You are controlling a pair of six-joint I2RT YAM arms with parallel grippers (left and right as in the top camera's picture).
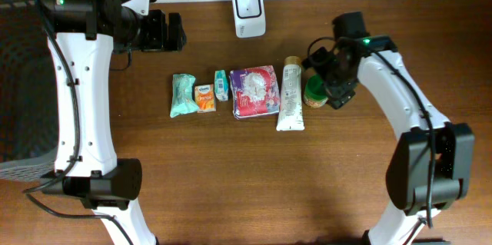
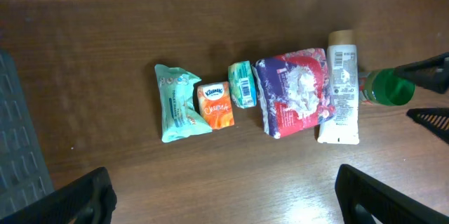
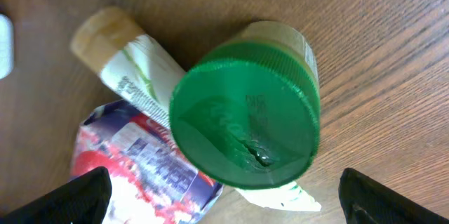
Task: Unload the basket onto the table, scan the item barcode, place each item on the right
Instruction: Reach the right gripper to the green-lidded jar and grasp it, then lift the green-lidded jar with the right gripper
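The item in hand looks to be the small green-lidded jar (image 3: 245,122), standing upright at the right end of a row of packets on the wooden surface (image 1: 231,176), just beside a white tube (image 1: 291,95) and past it a purple and red pouch (image 1: 255,91); whether jar and tube touch cannot be told. The right gripper (image 1: 332,84) hangs right over the jar with its fingers spread wide and nothing between them. The left gripper (image 1: 165,31) is well apart, near the far left edge, equally wide and empty. The white scanner (image 1: 249,1) sits at the far edge, beyond the middle of the row. The jar seems rigid and light, so it should take a firm squeeze without deforming, but it is round and smooth, and it could twist or slip in flat fingers. The ribbed rim of the lid is the surest place to hold, or the body just under it if the fingers reach. A pale label wraps the side; no barcode shows from here, so the grip should leave that label as bare as possible, ready to be turned toward the scanner. The tube lies so close on one side that a finger coming down there could nudge it.
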